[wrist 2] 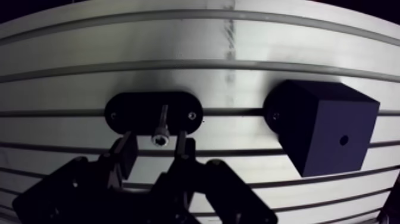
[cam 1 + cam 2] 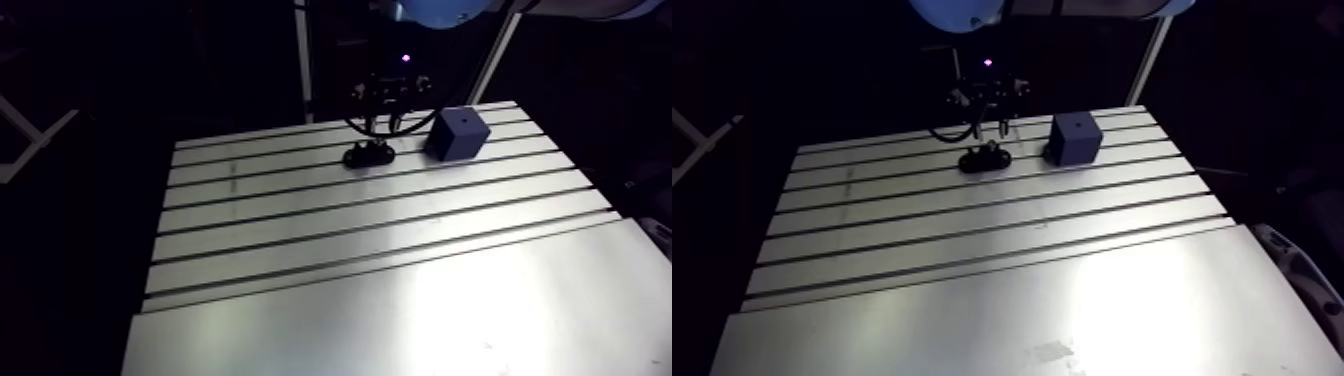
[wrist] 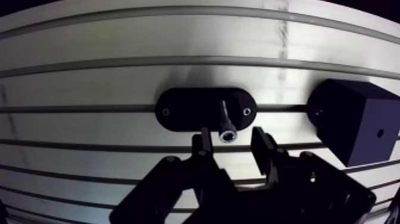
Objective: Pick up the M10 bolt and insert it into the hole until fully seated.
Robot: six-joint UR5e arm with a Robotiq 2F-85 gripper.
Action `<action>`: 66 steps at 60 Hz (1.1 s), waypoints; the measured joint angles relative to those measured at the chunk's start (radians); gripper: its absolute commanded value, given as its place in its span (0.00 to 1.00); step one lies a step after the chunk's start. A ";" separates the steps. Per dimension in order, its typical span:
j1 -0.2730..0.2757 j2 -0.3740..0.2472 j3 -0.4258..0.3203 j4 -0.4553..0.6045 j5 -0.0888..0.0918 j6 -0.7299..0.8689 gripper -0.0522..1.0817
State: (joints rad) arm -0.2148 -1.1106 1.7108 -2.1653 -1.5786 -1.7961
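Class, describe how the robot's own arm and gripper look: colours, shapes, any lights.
The gripper is matte black, with two blocky, flat-tipped fingers on a chunky angular body. The arm view shows a rounded light-blue joint cap and a small violet light on the dark wrist.

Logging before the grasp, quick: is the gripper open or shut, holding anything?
Gripper: open, holding nothing; its fingers flank the bolt without touching it.

Holder [image 3: 184,111] sat on the table [image 2: 350,262] near its far edge, over one slot. Block [image 3: 357,126] sat beside it on the same slot, not touching. Bolt [image 3: 226,126] stood on the holder's middle, head between the spread fingers of the gripper [image 3: 232,138] above it, touching neither.
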 measured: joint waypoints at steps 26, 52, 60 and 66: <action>-0.001 0.007 0.002 0.000 -0.001 0.000 0.51; -0.002 0.016 0.005 0.000 -0.001 -0.001 0.51; -0.002 0.018 0.006 -0.001 -0.001 -0.001 0.51; -0.001 0.019 0.006 -0.001 -0.001 -0.001 0.51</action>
State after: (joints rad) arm -0.2163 -1.0912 1.7166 -2.1666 -1.5792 -1.7970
